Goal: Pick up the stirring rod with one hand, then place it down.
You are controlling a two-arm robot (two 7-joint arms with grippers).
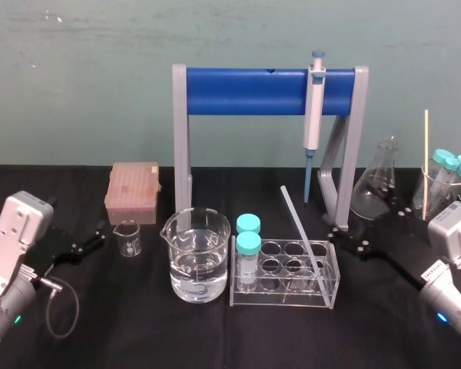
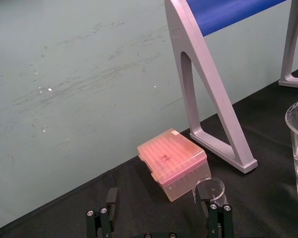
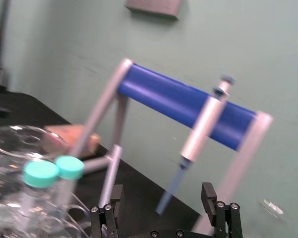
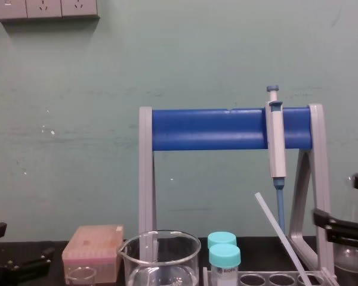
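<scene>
- The left gripper [image 1: 91, 240] sits low at the table's left edge, its fingers [image 2: 101, 220] spread wide with nothing between them. A small beaker [image 1: 128, 237] and a large beaker [image 1: 199, 257] of water stand between it and the rod, so it is well apart from the rod.
- The stirring rod [image 1: 300, 234] stands propped in the clear test-tube rack [image 1: 292, 298]. Its lower end is in a right-hand well, and its long axis slants up toward the robot's left.
- The right gripper [image 1: 349, 234] hovers above the table just beside the rack's right end, its fingers [image 3: 108, 214] also spread and empty.
- Judgement: the right arm is clearly the nearer. The rod lies to its left and rises away from it, so the open jaws would need to close across the slanted shaft above the rack rim.
</scene>
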